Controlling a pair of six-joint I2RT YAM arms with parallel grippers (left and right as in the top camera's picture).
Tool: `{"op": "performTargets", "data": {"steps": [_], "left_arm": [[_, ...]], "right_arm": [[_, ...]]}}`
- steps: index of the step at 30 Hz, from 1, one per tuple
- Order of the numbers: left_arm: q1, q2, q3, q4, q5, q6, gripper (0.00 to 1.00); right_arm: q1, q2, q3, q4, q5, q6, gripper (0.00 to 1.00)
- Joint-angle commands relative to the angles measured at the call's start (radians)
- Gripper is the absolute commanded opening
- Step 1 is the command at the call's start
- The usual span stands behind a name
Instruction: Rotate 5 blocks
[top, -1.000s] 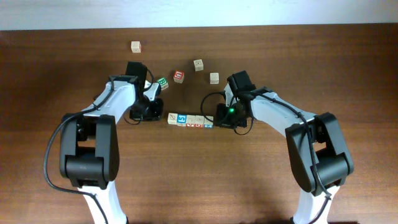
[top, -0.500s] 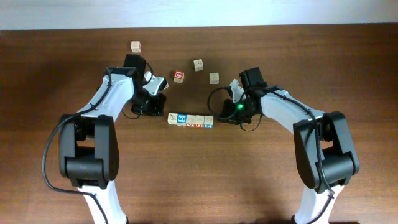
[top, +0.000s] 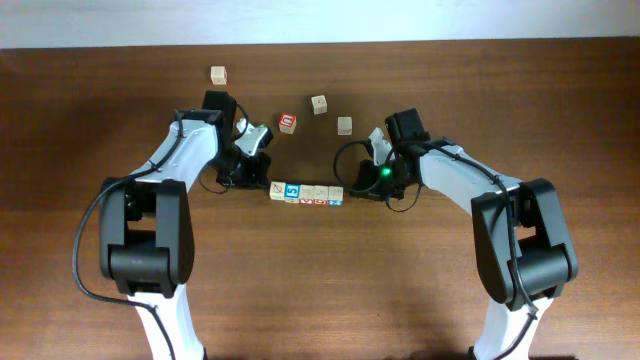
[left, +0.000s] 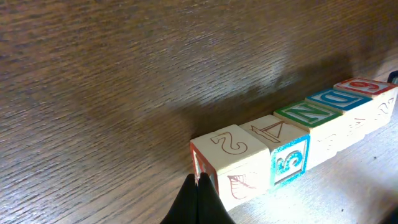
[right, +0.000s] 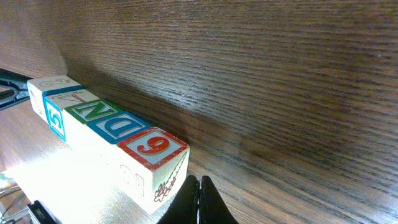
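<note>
Left claw (left: 196, 184), right claw (right: 199, 182): bases cropped.

Overhead: looks straight down on the table (top: 320, 290) from far enough to take in both arms and the blocks (top: 306, 193).
Left wrist: low and very close, facing the blocks from the "2" end, left gripper (left: 198, 200) at the bottom edge.
Right wrist: low and very close, facing the "6" end, right gripper (right: 199, 200) at the bottom edge.
Shared: all three views show the blocks; the wrist views see them from opposite ends.

Dark wood-grain table (left: 124, 62) with soft sheen, pale smooth wooden blocks (left: 283, 134), matt painted letter faces
</note>
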Motion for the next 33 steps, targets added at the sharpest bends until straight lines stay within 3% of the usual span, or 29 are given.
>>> {"op": "performTargets", "data": {"steps": [1, 33], "left_arm": [[0.0, 0.009, -0.008, -0.002, 0.046, 0.006, 0.0], [-0.005, 0.009, -0.009, -0.032, 0.083, -0.04, 0.0]], "right_arm": [[0.005, -0.002, -0.011, 0.003, -0.013, -0.014, 0.05], [0.006, 0.031, -0.034, 0.044, -0.118, 0.013, 0.04]]}}
